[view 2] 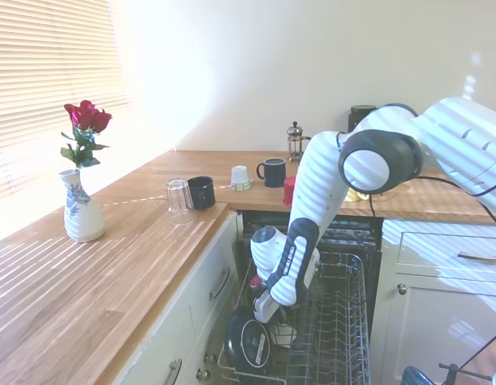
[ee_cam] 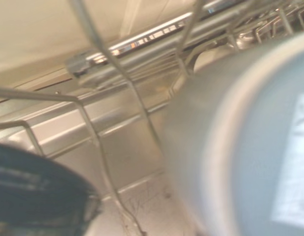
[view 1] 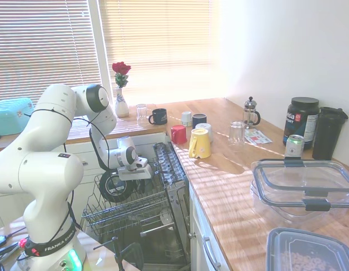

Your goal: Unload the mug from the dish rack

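Note:
The dish rack is pulled out of the dishwasher below the wooden counter. My gripper is lowered at its far side, among the wires. In the wrist view the mug fills the right side very close up, a blurred grey-blue cylinder with a pale label on its end. From outside, my hand hides most of it, and whether I hold it does not show. A dark round dish stands on edge just beside my gripper.
On the counter above stand a black mug, a red mug, a yellow mug, a glass and a vase with roses. Clear plastic containers sit at the near right. Rack wires surround my hand.

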